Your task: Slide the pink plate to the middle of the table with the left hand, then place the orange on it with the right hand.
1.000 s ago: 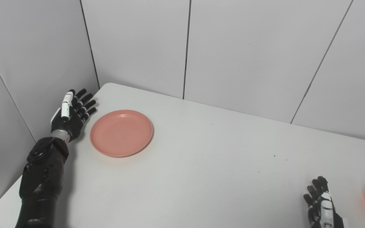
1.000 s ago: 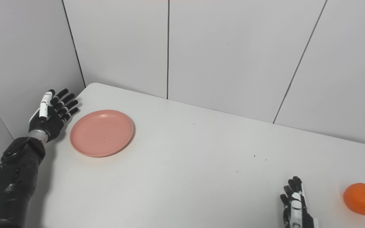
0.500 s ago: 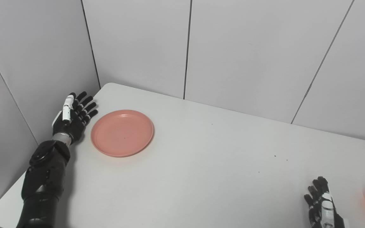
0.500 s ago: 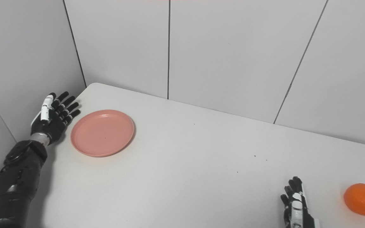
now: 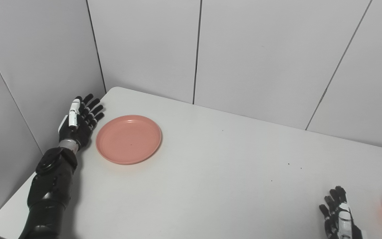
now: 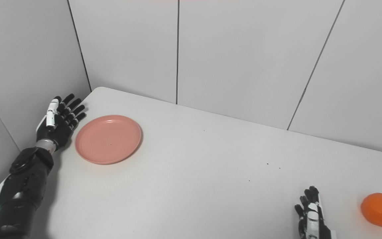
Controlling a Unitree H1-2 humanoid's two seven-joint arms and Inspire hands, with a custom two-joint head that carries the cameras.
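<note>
Bare white tabletop (image 6: 191, 172) between round pink plate (image 6: 108, 138) and round orange fruit (image 6: 380, 209), grey panel walls (image 6: 237, 56) hemming far and left sides.

Left hand (image 5: 78, 122): black segmented fingers, black palm, one white plastic panel running lengthwise along the thumb side. Narrow silver-grey metal ring at the wrist. Left forearm (image 5: 50, 189): matte black moulded casing, bulky, with a rounded disc-shaped cap just below the wrist and recessed panels along the shell. Right hand (image 6: 312, 217): same build, black fingers, white panel down the back; only partly in view.
</note>
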